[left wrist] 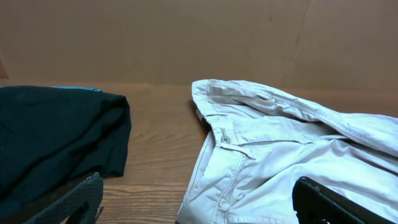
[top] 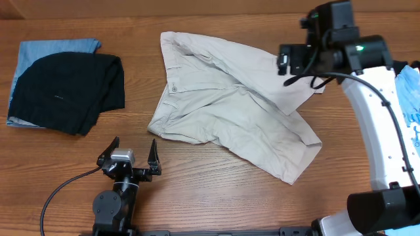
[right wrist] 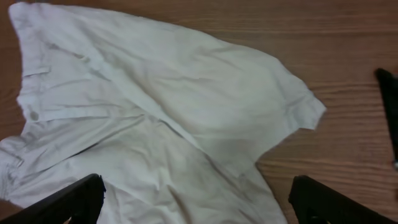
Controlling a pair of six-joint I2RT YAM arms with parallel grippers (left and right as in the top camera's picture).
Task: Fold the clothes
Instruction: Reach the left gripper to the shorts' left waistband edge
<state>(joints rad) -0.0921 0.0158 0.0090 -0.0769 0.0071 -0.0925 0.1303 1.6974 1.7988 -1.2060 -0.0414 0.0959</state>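
Just beyond the left jaws, which are spread wide and empty, one pair of khaki shorts (top: pixel 223 111) lies rumpled on the table (top: pixel 216 196), its two legs splayed. The right jaws, likewise parted and empty, hover over one leg's hem. One black garment (top: pixel 69 88) lies left of the left jaws.

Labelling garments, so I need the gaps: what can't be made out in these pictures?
Blue garment: overhead, mostly covered by the black garment.
Shorts upper leg hem: overhead, partly hidden by the right arm.
Blue item: overhead, cut off by the right edge.
Shorts' far leg: left wrist, cut off by the right edge.
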